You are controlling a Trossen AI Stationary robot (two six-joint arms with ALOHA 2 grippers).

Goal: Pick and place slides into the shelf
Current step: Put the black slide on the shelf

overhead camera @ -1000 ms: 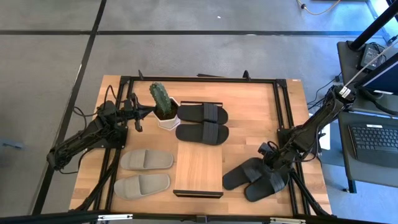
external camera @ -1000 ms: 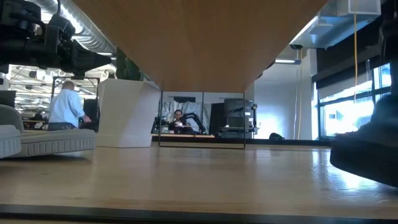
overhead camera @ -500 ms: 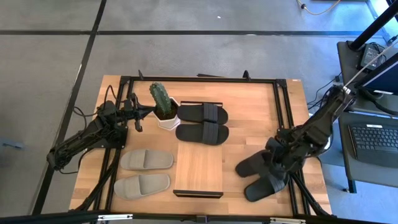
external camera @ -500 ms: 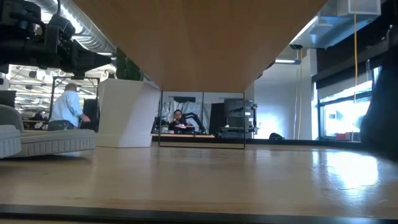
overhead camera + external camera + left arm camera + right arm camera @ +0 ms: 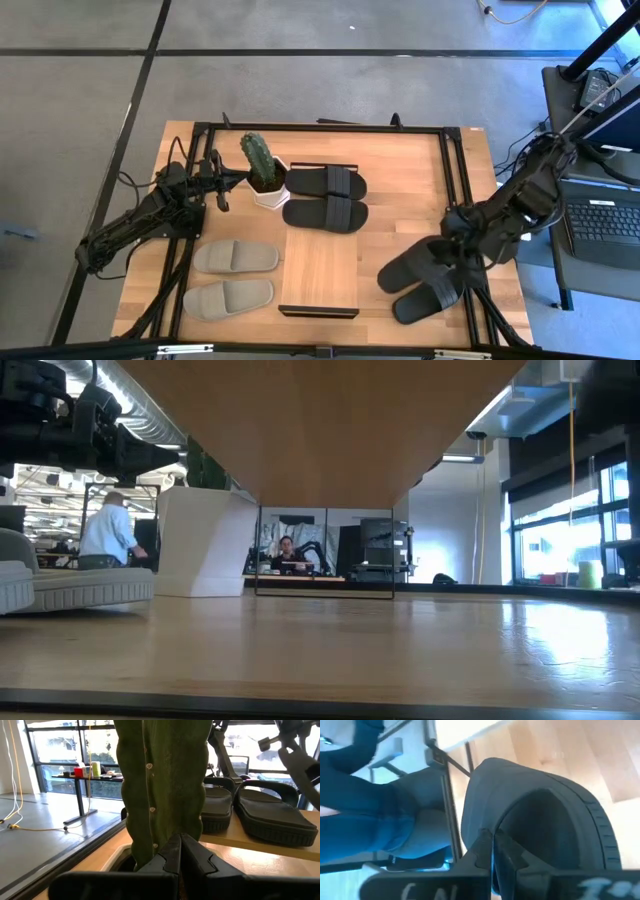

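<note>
My right gripper (image 5: 450,243) is shut on one black slide (image 5: 408,267) near the table's right edge. That slide does not show in the low view. Its partner black slide (image 5: 430,298) lies flat on the table just nearer. Two more black slides (image 5: 325,182) (image 5: 325,213) lie on the far part of the light wood shelf (image 5: 320,272). Two grey-beige slides (image 5: 235,257) (image 5: 228,298) rest on the table left of the shelf. My left gripper (image 5: 180,852) is shut and waits close in front of the cactus (image 5: 165,785). My right gripper pinches the black slide by its broad strap (image 5: 482,815), at one side of the arch, between the two fingers (image 5: 485,851). It comes slanting down from the table's right. The slide's long body reaches toward the shelf.
A cactus in a white pot (image 5: 264,185) stands at the shelf's far left corner. Black frame rails (image 5: 455,180) run along the table's sides. Bare wood lies between shelf and right rail (image 5: 400,200). A desk with a keyboard (image 5: 605,225) stands off to the right. People show in the room behind.
My right gripper rose and drew a little toward the table's right edge with one black slide in its hold. That slide came off the table beside its partner. Its dark bulk left the low view. The partner slide stayed where it was.
</note>
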